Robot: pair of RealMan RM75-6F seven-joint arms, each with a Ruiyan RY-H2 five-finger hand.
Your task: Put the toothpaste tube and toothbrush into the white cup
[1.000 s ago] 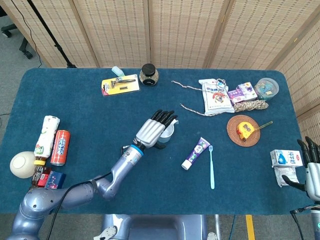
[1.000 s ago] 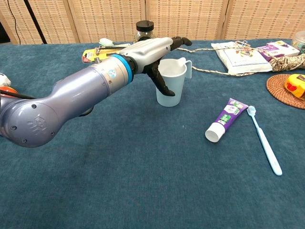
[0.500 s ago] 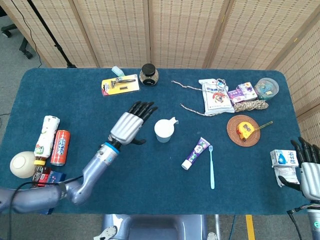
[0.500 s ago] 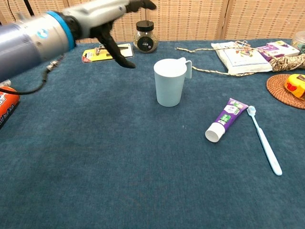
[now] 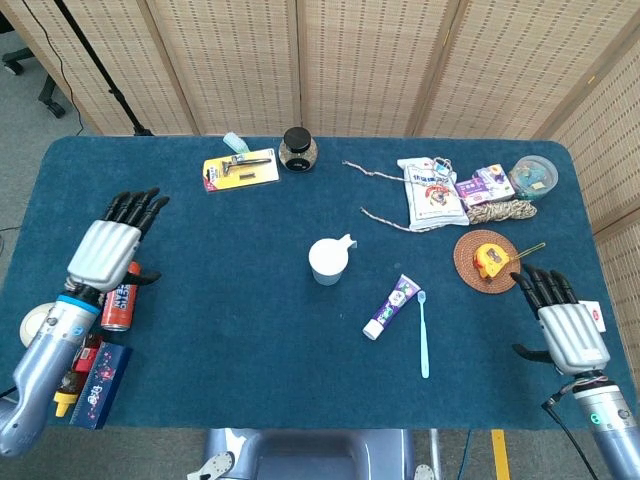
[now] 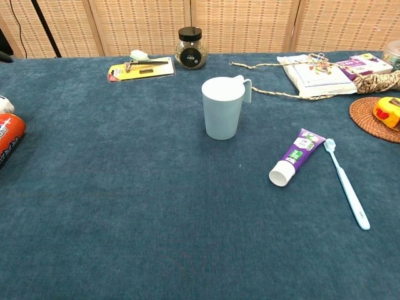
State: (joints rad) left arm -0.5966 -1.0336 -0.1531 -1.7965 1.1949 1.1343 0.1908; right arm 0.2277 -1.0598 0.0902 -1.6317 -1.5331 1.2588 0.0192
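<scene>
The white cup (image 5: 327, 261) (image 6: 223, 107) stands upright in the middle of the blue table, handle toward the back right. To its right lie the purple-and-white toothpaste tube (image 5: 391, 306) (image 6: 296, 157) and, just beside it, the light blue toothbrush (image 5: 422, 333) (image 6: 346, 184). My left hand (image 5: 105, 247) hovers at the table's left side over the cans, fingers spread, holding nothing. At the right edge my right hand (image 5: 565, 324) is open too, well right of the toothbrush. Only a fingertip of my left hand appears in the chest view.
A red can (image 5: 117, 299), a bottle, a white ball (image 5: 40, 327) and a box crowd the left edge. At the back are a razor pack (image 5: 240, 168), a dark jar (image 5: 298, 149), snack packets and rope (image 5: 432, 192). A woven coaster with a yellow tape measure (image 5: 488, 260) lies right.
My left hand let go of the cup and swept far left to the table's edge. The cup stayed upright. My right hand moved down and inward over the right edge.
</scene>
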